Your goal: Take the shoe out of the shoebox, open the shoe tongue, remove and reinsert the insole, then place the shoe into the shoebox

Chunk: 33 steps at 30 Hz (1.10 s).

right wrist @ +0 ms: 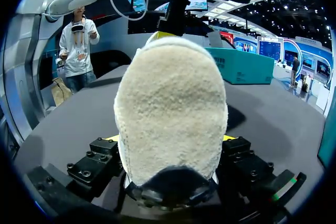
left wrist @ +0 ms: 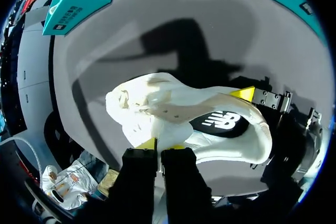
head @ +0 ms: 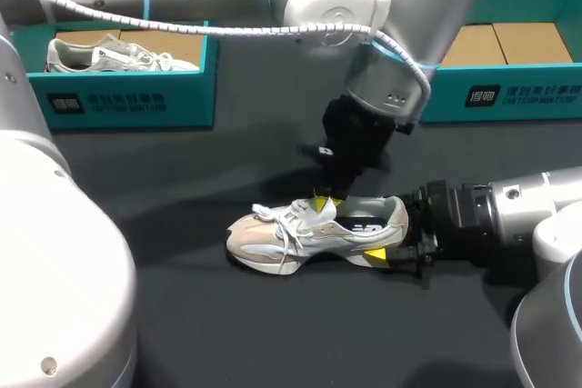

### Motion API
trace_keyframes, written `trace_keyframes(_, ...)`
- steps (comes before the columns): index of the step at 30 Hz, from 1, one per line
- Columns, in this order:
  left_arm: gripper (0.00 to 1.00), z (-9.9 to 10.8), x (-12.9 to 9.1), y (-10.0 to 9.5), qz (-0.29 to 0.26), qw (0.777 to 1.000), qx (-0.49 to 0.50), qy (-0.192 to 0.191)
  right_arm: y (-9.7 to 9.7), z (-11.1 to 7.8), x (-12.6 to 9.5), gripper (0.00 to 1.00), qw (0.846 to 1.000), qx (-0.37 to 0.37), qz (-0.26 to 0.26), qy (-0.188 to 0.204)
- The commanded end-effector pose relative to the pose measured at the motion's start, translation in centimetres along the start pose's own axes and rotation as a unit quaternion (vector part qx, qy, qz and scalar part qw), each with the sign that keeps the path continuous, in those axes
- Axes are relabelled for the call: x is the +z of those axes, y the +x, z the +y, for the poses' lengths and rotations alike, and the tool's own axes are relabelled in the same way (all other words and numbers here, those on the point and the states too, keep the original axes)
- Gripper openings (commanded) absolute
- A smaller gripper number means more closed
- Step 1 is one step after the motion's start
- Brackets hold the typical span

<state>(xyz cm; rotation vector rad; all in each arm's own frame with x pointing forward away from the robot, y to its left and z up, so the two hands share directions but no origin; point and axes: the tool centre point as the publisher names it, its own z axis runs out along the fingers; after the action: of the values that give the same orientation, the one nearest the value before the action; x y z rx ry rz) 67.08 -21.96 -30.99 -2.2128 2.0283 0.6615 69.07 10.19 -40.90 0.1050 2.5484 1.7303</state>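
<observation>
Out on the table (head: 236,333), well clear of the shoebox (head: 118,97) at 10 o'clock: shoe (head: 309,229), heel pinched from 3 o'clock by right gripper (head: 391,232) (probably as an anchor). From 12 o'clock, left gripper (head: 326,197) nipping the tongue (left wrist: 160,129), apparently to pull it open.

A dark grey table (head: 273,333) fills the head view from edge to edge. Near its 10 o'clock corner sits a teal box (head: 127,97), open on top, with black print on its front wall. Inside lies 1 spare shoe (head: 109,54), white and grey, resting on its sole with the laces up and the toe toward 3 o'clock. Behind the shoe, toward 12 o'clock, the box's brown cardboard floor (head: 173,43) shows.
</observation>
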Motion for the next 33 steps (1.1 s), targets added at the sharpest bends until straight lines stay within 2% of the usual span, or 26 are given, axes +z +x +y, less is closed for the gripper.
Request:
trace_keyframes(1, 0.00, 0.8, -0.2, -4.4, 0.096, 0.995, -0.010, 0.016, 0.1, 0.1, 0.1, 0.00, 1.000, 0.000, 0.000, 0.002)
trace_keyframes(6, 0.00, 1.0, -0.2, -6.4, 0.150, 0.988, -0.015, 0.034, 0.1, 0.1, 0.1, 0.00, 1.000, 0.000, 0.000, 0.002)
trace_keyframes(11, 0.00, 0.9, 0.3, -7.6, 0.180, 0.983, -0.005, 0.046, 0.1, 0.1, 0.1, 0.00, 1.000, 0.000, 0.000, 0.002)
trace_keyframes(15, 0.00, 0.7, 1.3, -8.2, 0.182, 0.982, 0.001, 0.059, 0.1, 0.1, 0.1, 0.00, 1.000, 0.000, 0.000, 0.002)
trace_keyframes(25, 0.00, -0.1, 4.3, -9.8, 0.173, 0.983, 0.006, 0.057, 0.1, 0.1, 0.1, 0.00, 1.000, 0.000, 0.000, 0.002)
trace_keyframes(33, 0.00, -0.6, 6.3, -10.1, 0.149, 0.987, 0.005, 0.061, 0.1, 0.1, 0.1, 0.00, 1.000, 0.000, 0.000, 0.002)
